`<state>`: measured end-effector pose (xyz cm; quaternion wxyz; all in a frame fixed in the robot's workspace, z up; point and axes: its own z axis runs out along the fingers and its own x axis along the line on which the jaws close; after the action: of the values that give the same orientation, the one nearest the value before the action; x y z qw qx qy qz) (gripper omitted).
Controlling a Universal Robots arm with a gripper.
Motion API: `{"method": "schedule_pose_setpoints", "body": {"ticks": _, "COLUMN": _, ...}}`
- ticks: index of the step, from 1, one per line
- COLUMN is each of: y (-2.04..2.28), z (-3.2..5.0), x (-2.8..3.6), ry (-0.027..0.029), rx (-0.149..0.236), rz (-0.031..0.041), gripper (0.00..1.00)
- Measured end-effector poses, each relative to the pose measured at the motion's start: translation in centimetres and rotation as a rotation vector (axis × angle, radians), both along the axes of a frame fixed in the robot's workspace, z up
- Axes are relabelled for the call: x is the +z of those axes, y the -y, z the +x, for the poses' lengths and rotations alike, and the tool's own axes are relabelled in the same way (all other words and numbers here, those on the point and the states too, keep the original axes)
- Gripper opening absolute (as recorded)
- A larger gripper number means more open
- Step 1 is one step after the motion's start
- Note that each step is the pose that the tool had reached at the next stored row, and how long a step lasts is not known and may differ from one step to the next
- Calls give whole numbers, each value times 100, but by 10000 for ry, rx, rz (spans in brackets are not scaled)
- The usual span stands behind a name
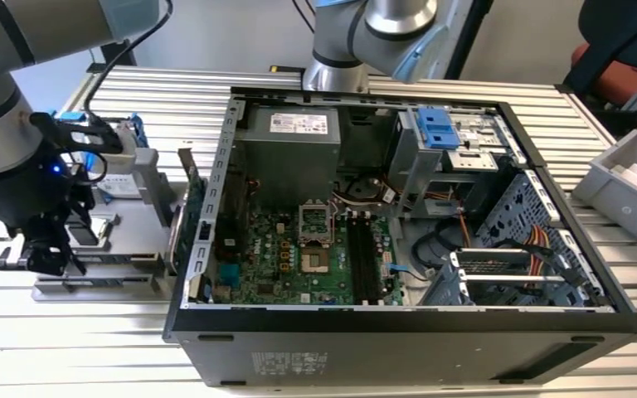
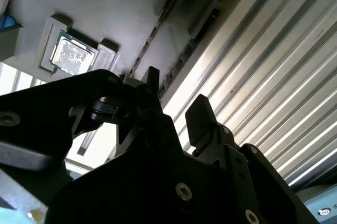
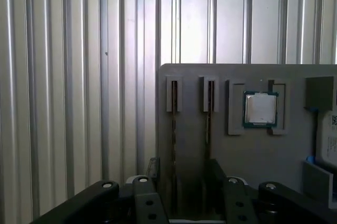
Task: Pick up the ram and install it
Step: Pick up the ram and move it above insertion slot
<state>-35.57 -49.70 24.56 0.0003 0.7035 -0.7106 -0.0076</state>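
Hovering at nine o'clock from the computer case (image 1: 407, 340) in the exterior view, your claw (image 1: 47, 264) is spread, with the ram (image 3: 174, 145) below its fingers (image 3: 152, 166).

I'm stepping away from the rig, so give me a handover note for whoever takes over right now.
Gripper: jaws apart, holding nothing, low over the gray holder beside the computer case.
Ram: seemingly edge-up in the holder's narrow slots, ungripped.
Memory slots on the motherboard look unfilled.
Done: nothing yet. Left: pick-up and install.
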Motion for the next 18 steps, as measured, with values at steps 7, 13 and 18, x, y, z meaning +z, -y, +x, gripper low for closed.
{"method": "schedule_pose_setpoints", "body": {"ticks": 7, "y": 42, "z": 0, "x": -128, "ry": 1, "rx": 0, "rz": 0, "gripper": 100}}
{"method": "schedule_pose_setpoints", "body": {"ticks": 13, "y": 50, "z": 0, "x": -236, "ry": 0, "rx": 0, "rz": 0, "gripper": 100}}
{"method": "schedule_pose_setpoints", "body": {"ticks": 18, "y": 50, "z": 0, "x": -328, "ry": 0, "rx": 1, "rz": -1, "gripper": 100}}
